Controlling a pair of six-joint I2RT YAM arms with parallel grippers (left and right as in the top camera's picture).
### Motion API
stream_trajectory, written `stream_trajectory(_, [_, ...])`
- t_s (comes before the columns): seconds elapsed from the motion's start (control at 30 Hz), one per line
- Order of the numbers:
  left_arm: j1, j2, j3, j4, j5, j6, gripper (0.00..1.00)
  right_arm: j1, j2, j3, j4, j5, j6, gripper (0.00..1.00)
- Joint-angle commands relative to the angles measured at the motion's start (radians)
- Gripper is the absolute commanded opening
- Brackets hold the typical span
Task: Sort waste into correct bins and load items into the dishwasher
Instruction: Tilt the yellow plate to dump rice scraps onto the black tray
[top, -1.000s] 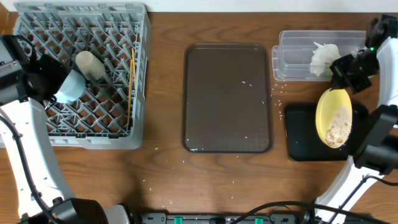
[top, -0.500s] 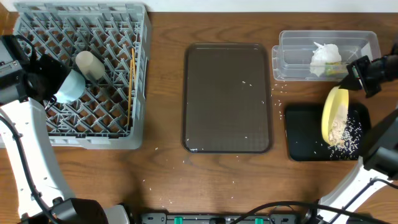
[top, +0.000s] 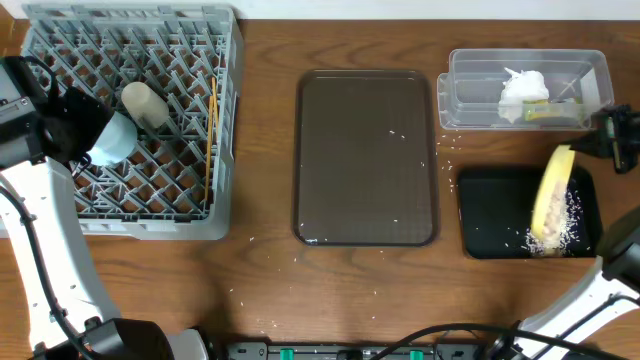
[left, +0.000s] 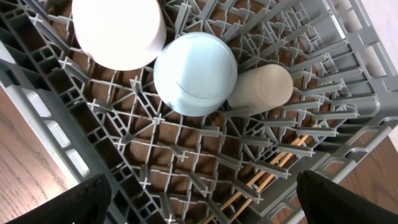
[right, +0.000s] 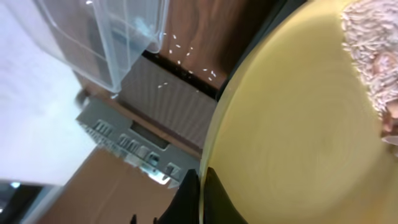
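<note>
Rice scraps (top: 563, 226) now spill onto the black tray (top: 495, 215) as the pale yellow plate (top: 552, 192), pinched at its rim by the right gripper (right: 199, 190), stands tipped far steeper above it than a second ago, so nearly ready for the rack

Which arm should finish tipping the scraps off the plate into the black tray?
Right. The right pincer grips the plate at its rim, tilted steeply over the black tray, with scraps on the tray below it. The left pincer hangs open over the rack, far from it.
</note>
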Motion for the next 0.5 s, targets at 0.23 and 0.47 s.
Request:
stream_trajectory(0.23, [0.002,0.003,0.01,-0.003,-0.005,-0.005,0.96,-0.039,-0.024,0.019,0.006,-0.207,-0.161,0.01])
stream_trajectory(0.47, [0.002,0.003,0.01,-0.002,-0.005,-0.005,0.97,-0.039,-0.023,0.016,0.025,-0.217,-0.109,0.01])
